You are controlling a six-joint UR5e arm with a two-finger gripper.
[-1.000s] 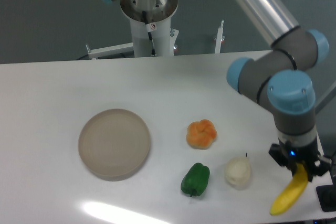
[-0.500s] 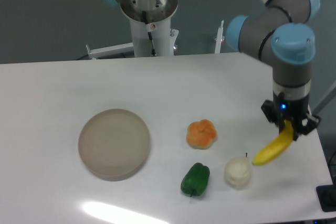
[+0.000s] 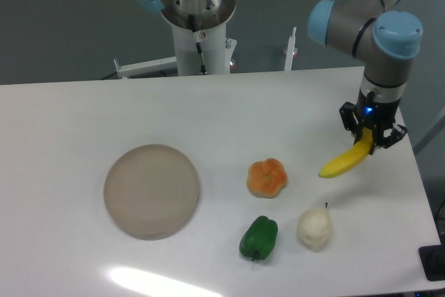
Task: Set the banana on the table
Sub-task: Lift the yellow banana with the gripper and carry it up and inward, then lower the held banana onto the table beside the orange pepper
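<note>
The white, slightly glossy flat surface (image 3: 83, 116) carried one round beige plate (image 3: 151, 190). There were four food items in all: one small curved bright yellow banana (image 3: 344, 161), one round lobed orange fruit (image 3: 267, 177), one dark green pepper (image 3: 259, 238), and one pale cream pear-shaped fruit with a short dark stem (image 3: 315, 228). One robot arm with one two-finger hand (image 3: 371, 133) was in view.

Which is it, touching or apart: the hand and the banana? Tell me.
Touching. The fixed camera shows the hand clamped around the banana's upper end.
</note>
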